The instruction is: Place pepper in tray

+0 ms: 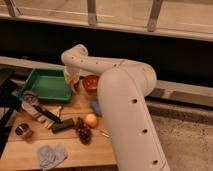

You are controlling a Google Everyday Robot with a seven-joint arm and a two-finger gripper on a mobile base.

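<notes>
White arm (120,95) arching over wooden table (75,150), gripper (71,80) hanging just past the right rim of the green tray (47,85), at 9 o'clock from the orange bowl (91,83). Cannot tell whether anything is held; pepper nowhere to be made out. Round orange fruit (91,120) touching dark grapes (82,131) at 7 o'clock of it. Grey cloth (51,155) near the front edge, small metal cup (22,130) at far left.

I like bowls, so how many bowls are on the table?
1 for sure: an orange bowl right of the green tray, beside the gripper. The arm may hide others.
</notes>
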